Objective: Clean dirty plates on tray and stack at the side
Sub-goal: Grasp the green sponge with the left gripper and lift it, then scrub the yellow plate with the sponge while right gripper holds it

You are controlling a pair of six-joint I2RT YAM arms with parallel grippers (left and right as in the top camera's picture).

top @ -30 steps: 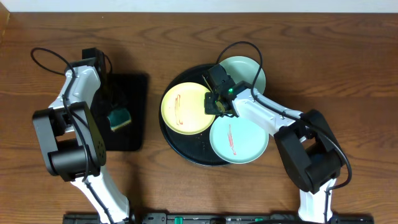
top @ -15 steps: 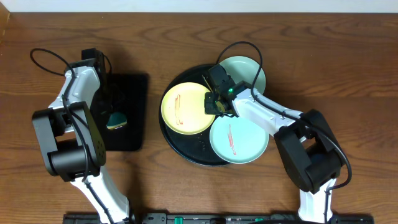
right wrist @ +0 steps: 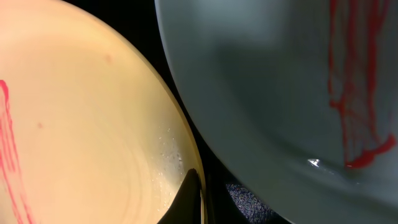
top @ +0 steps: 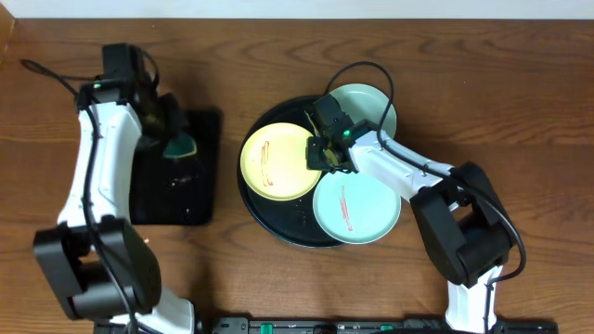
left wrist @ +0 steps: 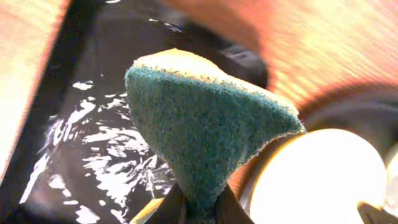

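Observation:
Three plates lie on the round black tray (top: 281, 234): a pale yellow plate (top: 274, 162) with red streaks at the left, a mint-blue plate (top: 360, 211) with a red streak at the front right, and another mint-blue plate (top: 369, 105) at the back. My right gripper (top: 320, 154) is shut on the yellow plate's (right wrist: 81, 124) right rim, one dark finger (right wrist: 190, 194) on top of it; the streaked blue plate (right wrist: 267, 81) lies just beside. My left gripper (top: 170, 130) is shut on the green sponge (top: 182, 145), pinched at its narrow end (left wrist: 199, 208) and held above the rectangular tray.
The wet rectangular black tray (top: 181, 199) lies left of the round tray, under the sponge (left wrist: 205, 118). Bare wooden table (top: 520, 111) surrounds both trays. A black cable (top: 367, 70) loops over the rear plate.
My left gripper has shut on the sponge and lifted it off the rectangular tray, moving toward the far edge. The right gripper and the plates have stayed put.

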